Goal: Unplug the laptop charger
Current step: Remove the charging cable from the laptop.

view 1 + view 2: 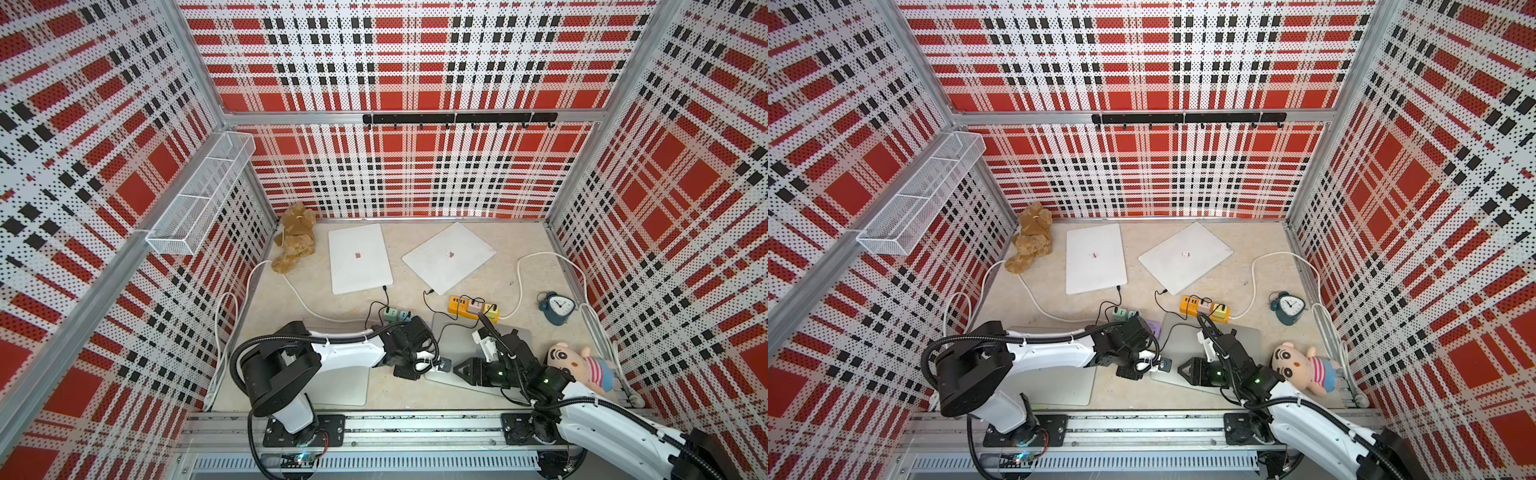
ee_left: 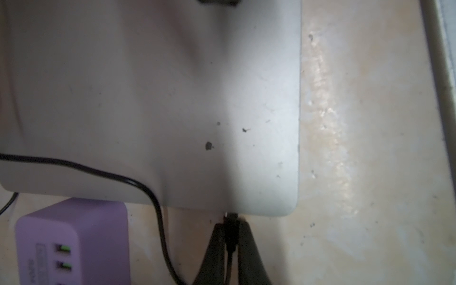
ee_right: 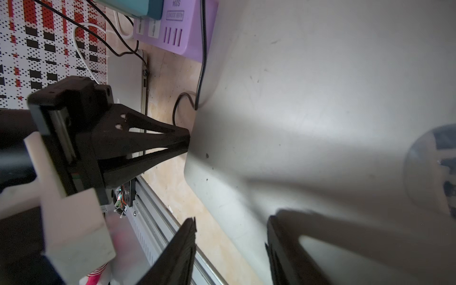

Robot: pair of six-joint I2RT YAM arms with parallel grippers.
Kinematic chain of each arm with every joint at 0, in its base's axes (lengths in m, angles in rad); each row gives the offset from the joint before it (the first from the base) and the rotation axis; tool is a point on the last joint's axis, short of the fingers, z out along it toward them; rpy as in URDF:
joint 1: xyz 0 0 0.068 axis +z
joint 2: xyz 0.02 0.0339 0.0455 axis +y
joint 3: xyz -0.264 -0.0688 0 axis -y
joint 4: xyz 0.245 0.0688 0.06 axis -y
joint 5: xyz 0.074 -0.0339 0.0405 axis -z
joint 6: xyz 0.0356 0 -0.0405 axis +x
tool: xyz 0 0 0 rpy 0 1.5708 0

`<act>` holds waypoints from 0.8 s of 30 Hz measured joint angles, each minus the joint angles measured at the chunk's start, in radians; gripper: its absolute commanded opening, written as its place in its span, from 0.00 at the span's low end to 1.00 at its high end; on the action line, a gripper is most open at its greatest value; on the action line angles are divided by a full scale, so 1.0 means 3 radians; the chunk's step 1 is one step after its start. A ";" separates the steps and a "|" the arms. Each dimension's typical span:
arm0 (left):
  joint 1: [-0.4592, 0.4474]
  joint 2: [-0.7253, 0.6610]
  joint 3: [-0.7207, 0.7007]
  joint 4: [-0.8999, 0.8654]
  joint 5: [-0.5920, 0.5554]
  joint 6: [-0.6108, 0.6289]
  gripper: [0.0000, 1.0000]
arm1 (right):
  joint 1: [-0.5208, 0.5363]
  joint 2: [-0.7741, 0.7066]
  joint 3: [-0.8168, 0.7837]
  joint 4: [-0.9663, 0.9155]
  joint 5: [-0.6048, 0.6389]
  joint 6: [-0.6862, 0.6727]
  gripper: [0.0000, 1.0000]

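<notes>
1 slim black charger plug [image 2: 232, 228], glossy cord [image 2: 98, 171]

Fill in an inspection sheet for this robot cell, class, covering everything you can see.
Surface: beige tabletop, few dark specks.
Job's things: charger plug at the edge of the grey laptop.
Clutter: two white laptops, other grey laptop under the left arm, brown plush, alarm clock, doll.
Grippers: left gripper shut on the charger plug; right gripper open over the grey laptop.
Cables: black lead loops over the grey lid; purple power strip, yellow power strip; white cord trails sideways.
Surroundings: plaid walls, wire basket, hook rail.
</notes>
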 measured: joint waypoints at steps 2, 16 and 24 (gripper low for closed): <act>0.0008 -0.0004 0.0000 0.0000 -0.0095 0.0000 0.00 | 0.0000 -0.0003 0.0000 -0.0003 0.0001 0.0001 0.51; 0.0037 -0.0118 0.0000 0.0015 -0.0163 -0.0018 0.06 | 0.0000 -0.0126 0.0038 -0.0193 0.0089 -0.0024 0.50; -0.0048 -0.0235 0.0000 0.0032 -0.0136 -0.0084 0.30 | 0.0000 -0.0511 0.0211 -0.0800 0.0328 -0.0027 0.51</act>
